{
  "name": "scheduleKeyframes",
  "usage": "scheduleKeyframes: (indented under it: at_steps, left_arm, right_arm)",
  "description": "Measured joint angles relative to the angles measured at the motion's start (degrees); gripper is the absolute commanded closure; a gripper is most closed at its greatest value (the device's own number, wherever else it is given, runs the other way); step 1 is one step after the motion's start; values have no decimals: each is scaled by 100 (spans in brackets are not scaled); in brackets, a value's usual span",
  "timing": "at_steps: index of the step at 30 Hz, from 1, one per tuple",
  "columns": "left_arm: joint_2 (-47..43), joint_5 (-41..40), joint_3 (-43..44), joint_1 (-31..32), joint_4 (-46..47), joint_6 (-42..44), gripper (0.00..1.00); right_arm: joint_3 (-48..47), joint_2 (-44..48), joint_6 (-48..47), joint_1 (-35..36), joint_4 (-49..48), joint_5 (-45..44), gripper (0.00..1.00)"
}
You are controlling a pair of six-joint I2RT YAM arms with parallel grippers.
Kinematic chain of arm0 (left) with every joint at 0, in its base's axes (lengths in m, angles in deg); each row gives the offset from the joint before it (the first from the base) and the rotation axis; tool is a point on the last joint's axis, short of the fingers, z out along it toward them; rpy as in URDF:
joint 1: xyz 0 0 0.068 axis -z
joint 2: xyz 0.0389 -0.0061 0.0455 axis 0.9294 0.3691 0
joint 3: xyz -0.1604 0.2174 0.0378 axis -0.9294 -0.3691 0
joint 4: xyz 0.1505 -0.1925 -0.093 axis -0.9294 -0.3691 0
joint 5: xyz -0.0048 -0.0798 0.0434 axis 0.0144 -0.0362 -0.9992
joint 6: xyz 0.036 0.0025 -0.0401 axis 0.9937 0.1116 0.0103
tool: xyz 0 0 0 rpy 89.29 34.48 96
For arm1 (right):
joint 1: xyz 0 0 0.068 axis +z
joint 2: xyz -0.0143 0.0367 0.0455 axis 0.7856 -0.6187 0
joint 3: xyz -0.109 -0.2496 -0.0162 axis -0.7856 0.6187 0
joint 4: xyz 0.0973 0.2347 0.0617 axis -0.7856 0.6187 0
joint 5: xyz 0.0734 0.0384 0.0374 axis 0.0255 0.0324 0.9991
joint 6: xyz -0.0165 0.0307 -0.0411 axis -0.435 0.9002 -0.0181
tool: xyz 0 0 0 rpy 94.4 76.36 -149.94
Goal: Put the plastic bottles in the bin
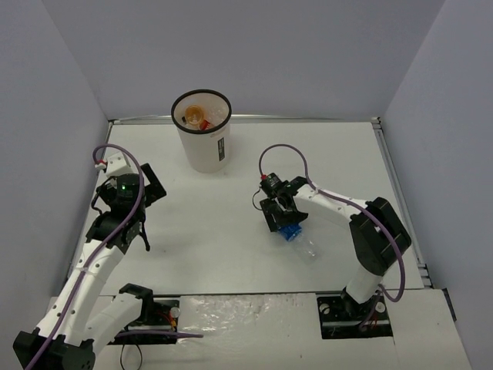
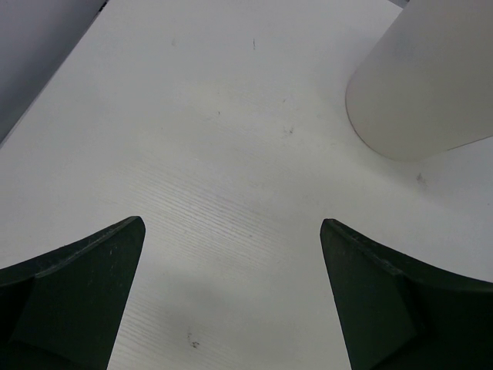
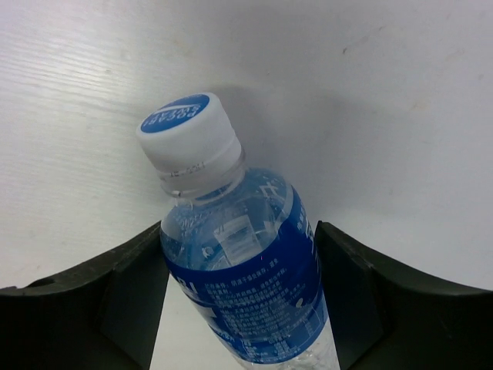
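The blue-labelled bottle (image 1: 291, 232) lies on the table right of centre; in the right wrist view (image 3: 239, 270) its white cap with a blue top points to the upper left. My right gripper (image 1: 281, 216) (image 3: 239, 231) straddles its upper body, and both fingers touch its sides. The white bin (image 1: 206, 150) with a black rim stands at the back, with an orange-filled bottle (image 1: 192, 116) and a red part showing inside. My left gripper (image 1: 154, 185) (image 2: 233, 231) is open and empty over bare table, left of the bin (image 2: 424, 85).
Grey walls enclose the table on the left, back and right. A metal rail (image 1: 308, 119) runs along the back edge. The arm bases and their cables sit at the near edge.
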Motion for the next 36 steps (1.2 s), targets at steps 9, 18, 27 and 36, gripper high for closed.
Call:
scheduleKeyframes:
  at_steps: [9,18,27,36]
  left_arm:
    - [-104,9,0,0,-30,-22,3]
    - [-214,59,2,0,-41,-20,3]
    - [-253,131,2,0,-71,-15,3]
    - [-538,25,2,-2,-168,7,3]
  right_arm:
    - [-2421,326,-559,9,-1093,-88,84]
    - [-3638,-48,-874,-12,-4859,-64,82]
    - [-4615,-2211,-467,-52,-7948,48,82]
    - [-5055,-3254,181,-153,-8487,85,78]
